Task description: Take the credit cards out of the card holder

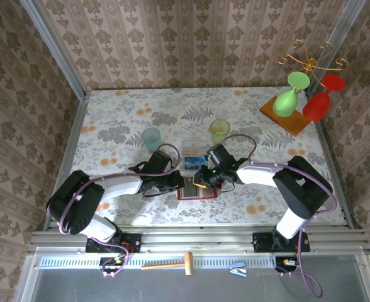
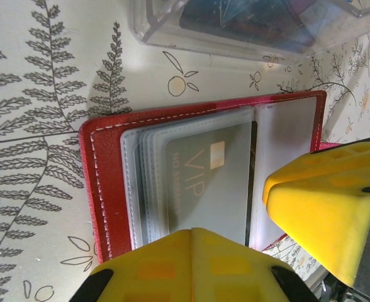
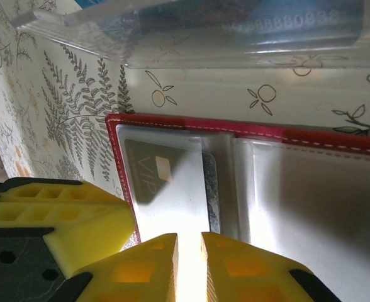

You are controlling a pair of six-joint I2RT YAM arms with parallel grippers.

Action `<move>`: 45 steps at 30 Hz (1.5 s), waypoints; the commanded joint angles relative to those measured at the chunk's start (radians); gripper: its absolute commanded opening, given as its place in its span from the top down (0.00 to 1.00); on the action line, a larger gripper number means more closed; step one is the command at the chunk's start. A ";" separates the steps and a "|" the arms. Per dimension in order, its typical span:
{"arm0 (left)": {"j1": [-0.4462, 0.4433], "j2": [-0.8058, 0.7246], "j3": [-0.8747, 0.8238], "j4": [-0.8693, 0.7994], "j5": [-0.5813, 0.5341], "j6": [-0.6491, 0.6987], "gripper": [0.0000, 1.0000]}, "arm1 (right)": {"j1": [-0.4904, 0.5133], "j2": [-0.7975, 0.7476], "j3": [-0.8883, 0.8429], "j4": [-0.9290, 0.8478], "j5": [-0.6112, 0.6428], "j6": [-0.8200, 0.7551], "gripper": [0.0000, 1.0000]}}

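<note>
The red card holder (image 1: 197, 190) lies open on the flowered table, its clear sleeves facing up (image 2: 109, 182) (image 3: 311, 141). A grey credit card marked VIP (image 2: 204, 182) (image 3: 150, 167) sits inside the top sleeve, and a dark card edge (image 3: 211, 189) peeks out beside it. My left gripper (image 2: 192, 239) (image 1: 182, 182) is shut at the holder's left edge, with nothing between its fingers. My right gripper (image 3: 189, 242) (image 1: 202, 179) hangs over the same sleeve, its jaws a narrow slit apart with glare in the gap. Whether they pinch the sleeve or card is unclear.
A clear plastic box (image 1: 194, 151) (image 2: 248, 25) (image 3: 235, 31) holding cards lies just beyond the holder. Further back stand a teal cup (image 1: 151, 138) and a green cup (image 1: 220, 130). A wooden stand (image 1: 285, 116) with hanging green and red glasses occupies the far right corner.
</note>
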 commanded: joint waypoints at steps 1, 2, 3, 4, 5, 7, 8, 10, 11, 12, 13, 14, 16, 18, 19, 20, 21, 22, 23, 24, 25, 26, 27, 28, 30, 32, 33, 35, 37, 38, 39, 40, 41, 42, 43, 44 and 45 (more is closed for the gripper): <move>0.007 -0.013 -0.019 -0.013 -0.011 0.019 0.92 | 0.007 0.021 0.017 0.016 -0.014 0.010 0.80; 0.008 -0.013 -0.021 -0.012 -0.011 0.018 0.91 | 0.008 0.022 0.017 0.018 -0.015 0.010 0.80; 0.009 -0.013 -0.022 -0.014 -0.013 0.018 0.92 | 0.009 0.025 0.017 0.018 -0.016 0.009 0.80; 0.007 -0.012 -0.024 -0.012 -0.013 0.018 0.92 | 0.009 0.025 0.018 0.019 -0.016 0.009 0.80; 0.010 -0.012 -0.027 -0.012 -0.014 0.017 0.92 | 0.009 0.028 0.018 0.019 -0.018 0.009 0.80; 0.011 -0.011 -0.030 -0.012 -0.014 0.015 0.92 | 0.009 0.031 0.018 0.020 -0.019 0.010 0.80; 0.012 -0.009 -0.031 -0.011 -0.014 0.016 0.92 | 0.009 0.032 0.019 0.021 -0.019 0.009 0.80; 0.013 -0.006 -0.032 -0.010 -0.014 0.017 0.92 | 0.009 0.037 0.017 0.022 -0.021 0.009 0.80; 0.013 -0.004 -0.033 -0.010 -0.014 0.018 0.92 | 0.009 0.038 0.017 0.022 -0.021 0.009 0.80; 0.014 -0.003 -0.034 -0.010 -0.013 0.018 0.92 | 0.010 0.041 0.016 0.022 -0.021 0.009 0.80; 0.014 -0.001 -0.035 -0.010 -0.013 0.018 0.92 | 0.009 0.043 0.017 0.022 -0.023 0.009 0.80; 0.014 0.001 -0.035 -0.010 -0.012 0.017 0.92 | 0.010 0.045 0.016 0.023 -0.022 0.009 0.79; 0.014 0.003 -0.038 -0.010 -0.013 0.018 0.92 | 0.010 0.047 0.015 0.023 -0.022 0.009 0.79; 0.015 0.007 -0.040 -0.007 -0.011 0.018 0.92 | 0.010 0.049 0.014 0.024 -0.023 0.009 0.79; 0.014 0.006 -0.042 -0.008 -0.011 0.018 0.92 | 0.010 0.049 0.014 0.023 -0.024 0.009 0.79; 0.014 0.006 -0.042 -0.006 -0.012 0.018 0.92 | 0.010 0.049 0.012 0.023 -0.023 0.009 0.79; 0.014 0.007 -0.044 -0.007 -0.011 0.017 0.92 | 0.010 0.047 0.012 0.023 -0.022 0.008 0.79; 0.015 0.007 -0.045 -0.007 -0.012 0.015 0.92 | 0.010 0.048 0.012 0.018 -0.021 0.007 0.79; 0.014 0.007 -0.046 -0.008 -0.011 0.016 0.92 | 0.010 0.048 0.013 0.013 -0.018 0.005 0.79; 0.014 0.006 -0.047 -0.008 -0.011 0.016 0.92 | 0.010 0.046 0.012 0.006 -0.014 0.002 0.79; 0.014 0.005 -0.048 -0.007 -0.011 0.015 0.92 | 0.010 0.045 0.013 -0.002 -0.009 -0.001 0.79; 0.015 0.005 -0.048 -0.008 -0.010 0.014 0.92 | 0.009 0.043 0.012 -0.014 -0.001 -0.007 0.78; 0.014 0.004 -0.050 -0.008 -0.009 0.014 0.92 | 0.010 0.041 0.014 -0.025 0.007 -0.014 0.77; 0.014 0.003 -0.050 -0.008 -0.008 0.014 0.92 | 0.010 0.037 0.014 -0.037 0.014 -0.020 0.77; 0.014 0.002 -0.052 -0.010 -0.009 0.014 0.92 | 0.010 0.030 0.018 -0.064 0.027 -0.036 0.77; 0.015 0.000 -0.051 -0.010 -0.008 0.014 0.92 | 0.010 0.026 0.023 -0.084 0.039 -0.047 0.77; 0.015 0.000 -0.051 -0.011 -0.008 0.014 0.92 | 0.010 0.022 0.026 -0.093 0.045 -0.051 0.77; 0.014 0.000 -0.050 -0.010 -0.008 0.014 0.92 | 0.010 0.013 0.031 -0.111 0.058 -0.061 0.77; 0.015 -0.002 -0.051 -0.009 -0.008 0.013 0.92 | 0.010 0.007 0.036 -0.127 0.070 -0.070 0.77; 0.014 -0.001 -0.051 -0.008 -0.008 0.013 0.92 | 0.009 0.005 0.039 -0.136 0.074 -0.075 0.77; 0.014 -0.002 -0.051 -0.008 -0.008 0.013 0.92 | 0.009 0.003 0.043 -0.145 0.078 -0.080 0.77; 0.014 -0.001 -0.053 -0.007 -0.009 0.013 0.92 | 0.009 0.003 0.046 -0.152 0.081 -0.084 0.77; 0.014 -0.001 -0.053 -0.007 -0.008 0.013 0.92 | 0.009 0.001 0.048 -0.157 0.084 -0.087 0.77; 0.015 -0.001 -0.055 -0.007 -0.008 0.013 0.92 | 0.009 0.001 0.049 -0.161 0.085 -0.090 0.77; 0.016 -0.002 -0.055 -0.007 -0.008 0.013 0.92 | 0.009 -0.001 0.050 -0.164 0.086 -0.091 0.77; 0.015 -0.002 -0.056 -0.007 -0.008 0.013 0.92 | 0.009 -0.001 0.051 -0.165 0.086 -0.091 0.77; 0.016 -0.004 -0.056 -0.008 -0.009 0.012 0.92 | 0.007 -0.003 0.050 -0.165 0.086 -0.091 0.77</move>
